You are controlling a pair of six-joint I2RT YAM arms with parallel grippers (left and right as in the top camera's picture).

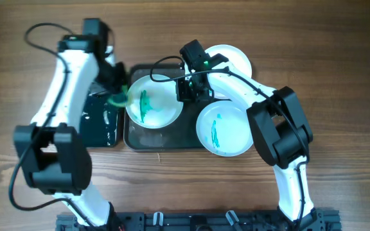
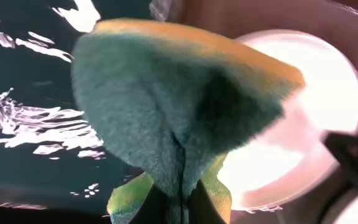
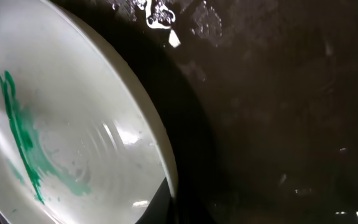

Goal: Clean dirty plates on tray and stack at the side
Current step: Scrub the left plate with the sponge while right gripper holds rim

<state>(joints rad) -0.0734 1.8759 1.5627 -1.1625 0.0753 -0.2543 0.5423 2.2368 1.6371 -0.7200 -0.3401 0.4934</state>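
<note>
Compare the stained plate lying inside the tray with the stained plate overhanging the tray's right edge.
The inside plate lies within the tray; the overhanging plate rests partly on the table. The right end effector grips the inside plate's rim; nothing holds the overhanging plate. Both are white, round and smeared green.

The overhead camera looks straight down on the work area around the tray. The left wrist camera looks down at a sponge (image 2: 166,106) held in the left gripper. The right wrist camera hangs close over the tray (image 3: 278,112), and it shares the green-smeared plate (image 1: 153,102) with the overhead view.
</note>
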